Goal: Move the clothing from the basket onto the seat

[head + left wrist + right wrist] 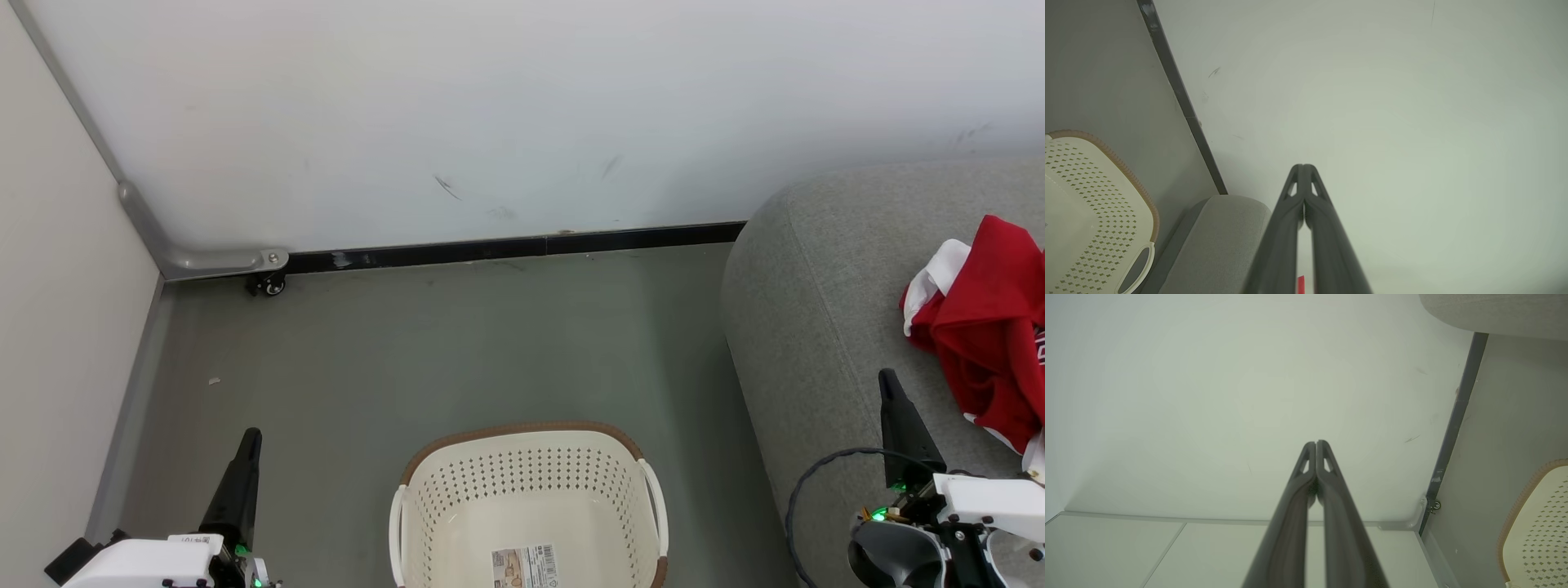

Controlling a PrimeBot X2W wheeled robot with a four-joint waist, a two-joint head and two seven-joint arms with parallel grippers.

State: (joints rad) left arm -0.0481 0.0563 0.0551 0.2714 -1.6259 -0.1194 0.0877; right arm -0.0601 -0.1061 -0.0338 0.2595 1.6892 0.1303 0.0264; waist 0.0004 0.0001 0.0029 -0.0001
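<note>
The head view showed the clothing [984, 343] as a crumpled red heap with white trim. It lay on the seat [808, 327] at the right edge of the picture, which cut part of it off. Its longer run went from far to near along the cushion, with a white fold at the far left end turned toward the wall [490, 106]. The basket [522, 482] stood on the floor [457, 343] left of the seat, mouth up, its label sticker [525, 566] bare on the bottom. The left gripper [251, 434] hung over the floor left of the basket. The right gripper [887, 377] hung over the seat, near the heap and not touching it. Both pointed toward the wall.

The wrist views gave the close look that the head view could not. On each arm the two dark fingers [1327, 232] were pressed together tip against tip, touching only each other. In the left wrist view a thin red sliver [1300, 283] showed through the gap lower down; what it was could not be told. The right wrist view caught a small caster wheel [1436, 505] at the foot of the wall.
</note>
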